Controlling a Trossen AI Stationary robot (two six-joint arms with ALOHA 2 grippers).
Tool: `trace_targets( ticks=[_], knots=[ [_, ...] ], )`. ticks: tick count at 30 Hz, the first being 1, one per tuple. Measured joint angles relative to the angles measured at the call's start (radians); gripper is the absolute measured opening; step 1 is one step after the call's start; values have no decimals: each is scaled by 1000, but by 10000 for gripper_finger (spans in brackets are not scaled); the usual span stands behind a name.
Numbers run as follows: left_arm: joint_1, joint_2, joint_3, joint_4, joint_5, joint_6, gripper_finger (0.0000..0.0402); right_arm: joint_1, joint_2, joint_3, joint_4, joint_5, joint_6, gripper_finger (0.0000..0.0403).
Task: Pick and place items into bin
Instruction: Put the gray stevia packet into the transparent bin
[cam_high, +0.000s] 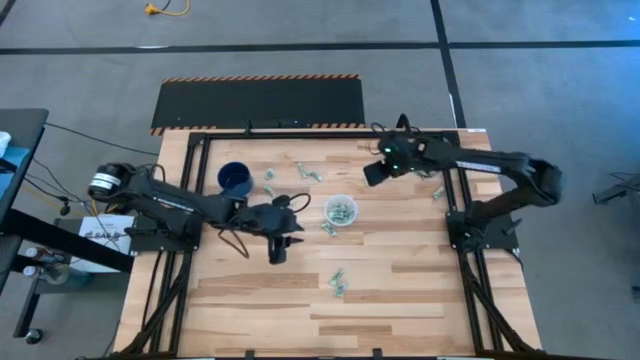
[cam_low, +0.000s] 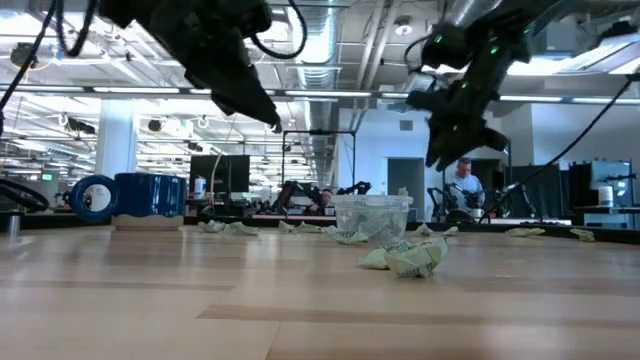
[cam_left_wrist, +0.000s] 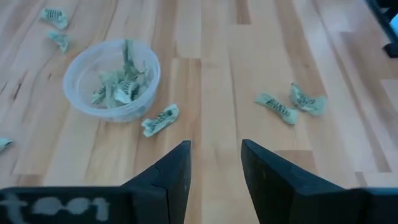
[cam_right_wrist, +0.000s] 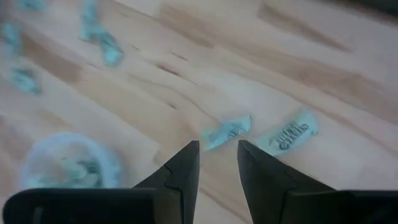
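Observation:
The clear plastic cup (cam_high: 341, 211) stands near the table's middle with several green-and-white wrapped pieces inside (cam_left_wrist: 118, 87). More pieces lie loose on the wood: one beside the cup (cam_left_wrist: 160, 120), two farther off (cam_left_wrist: 277, 107), a pair near the front (cam_high: 340, 283), and some by the far edge (cam_high: 305, 170). My left gripper (cam_high: 278, 250) hovers open above bare wood left of the cup (cam_left_wrist: 216, 149). My right gripper (cam_high: 372, 172) hangs open in the air beyond the cup (cam_low: 447, 150). In its wrist view, two pieces (cam_right_wrist: 227, 132) (cam_right_wrist: 287, 135) lie on the table past its fingertips (cam_right_wrist: 217, 149).
A dark blue handled mug (cam_high: 236, 180) stands on the table's far left part, left of the cup. A lone piece (cam_high: 438, 193) lies near the right arm's base. Bare wood stretches across the near half of the table (cam_high: 400, 310) around the front pair of pieces.

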Motion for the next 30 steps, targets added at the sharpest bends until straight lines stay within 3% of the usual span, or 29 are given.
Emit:
trace_targets(
  ticks=[5, 13, 19, 30],
  knots=[
    [-34, -19, -65, 113, -30, -1, 130, -18, 164, 109, -4, -7, -15, 102],
    [-51, -19, -66, 113, -55, 16, 130, -50, 326, 204, -120, -88, -34, 102],
    [-50, -19, -66, 114, -57, 26, 130, -51, 372, 205, -182, -87, -12, 102],
    [-50, -19, -66, 134, -57, 36, 130, -43, 386, 205, -139, -80, 38, 102]
  ],
)
